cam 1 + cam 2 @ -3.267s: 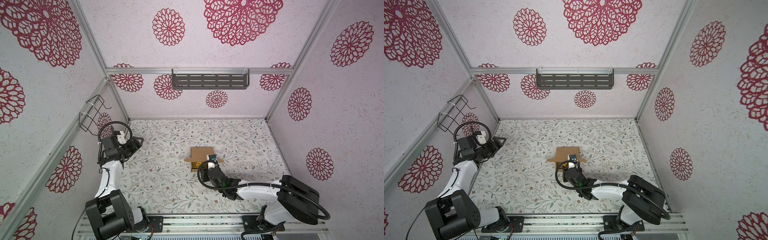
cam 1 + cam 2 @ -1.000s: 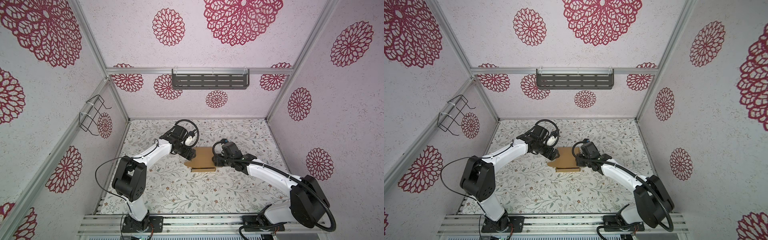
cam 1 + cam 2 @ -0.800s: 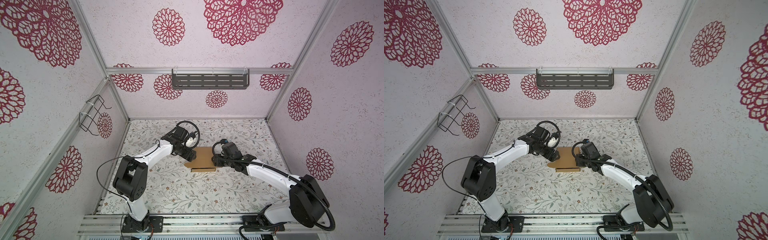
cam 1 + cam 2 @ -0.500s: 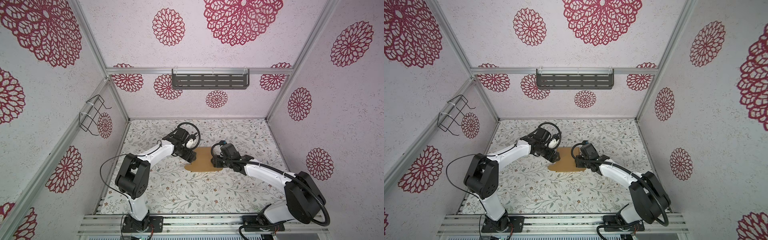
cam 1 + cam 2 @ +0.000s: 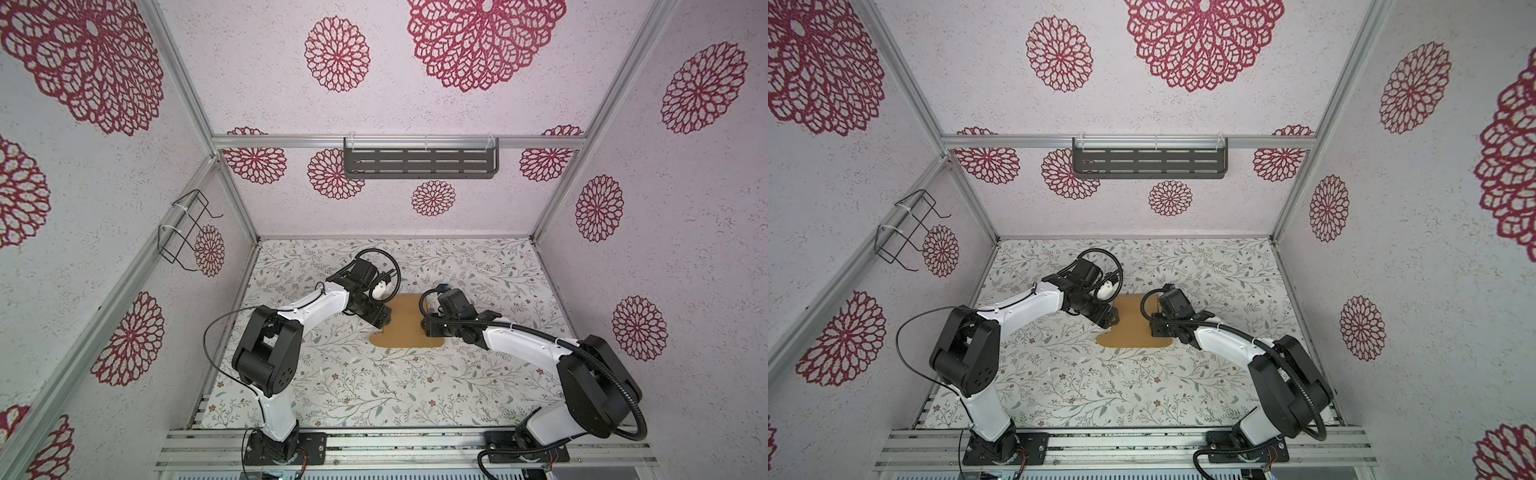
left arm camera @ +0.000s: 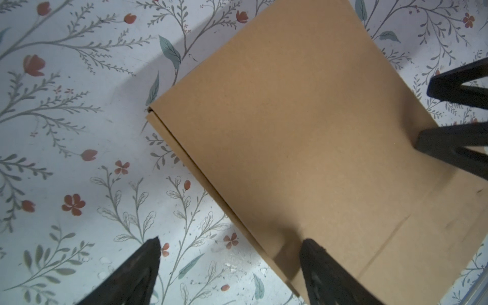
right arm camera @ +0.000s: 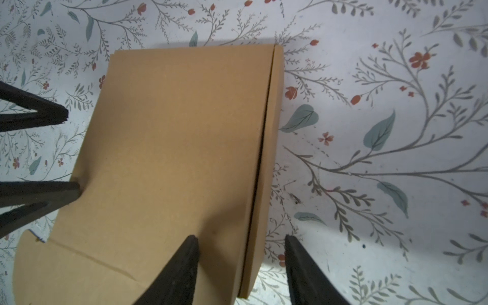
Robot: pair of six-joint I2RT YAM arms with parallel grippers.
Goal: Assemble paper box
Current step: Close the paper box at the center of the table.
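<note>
The paper box is a tan, shallow cardboard box, lid down, in the middle of the table. A flap with rounded corners sticks out at its front. My left gripper is open astride the box's left edge, one finger on the lid and the other over the table. My right gripper is open astride the right edge, one finger on the lid and the other beside the side wall, apart from it.
The floral table cover stretches toward the front rail. A grey slotted shelf hangs on the back wall and a wire basket on the left wall. Both arm bases stand at the front edge.
The front flap has come down and now sticks out from the lid's front edge, above the table. The left gripper has come in from the left wall to the box's left edge, and the right one has shifted a little right and toward the back. The right jaws have widened a little.
</note>
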